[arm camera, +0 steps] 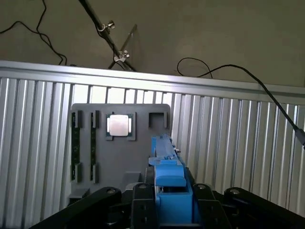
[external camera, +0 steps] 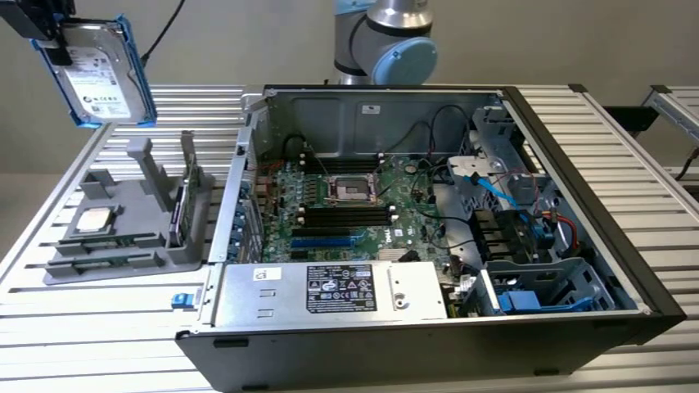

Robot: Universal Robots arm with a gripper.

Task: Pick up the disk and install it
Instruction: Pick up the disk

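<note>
Pincer [arm camera: 169, 207] w/ disk [external camera: 104, 78] in grip, high over grey tray [external camera: 114, 205], disk approx. upright.

Open air surrounds the raised disk [external camera: 104, 74] above the grey holder [external camera: 164, 258] at the exterior view's left, where an upright card [external camera: 188, 192] stands. The case [external camera: 437, 360] is open on top. Cables [external camera: 493, 187] crowd its right side, and the power supply [external camera: 327, 291] fills its near edge.

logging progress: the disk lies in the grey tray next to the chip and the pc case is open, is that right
Not quite. The disk is not lying in the tray: the pincer holds it in the air above the tray, as the exterior view shows. The chip does sit in the tray and the case is open.
</note>
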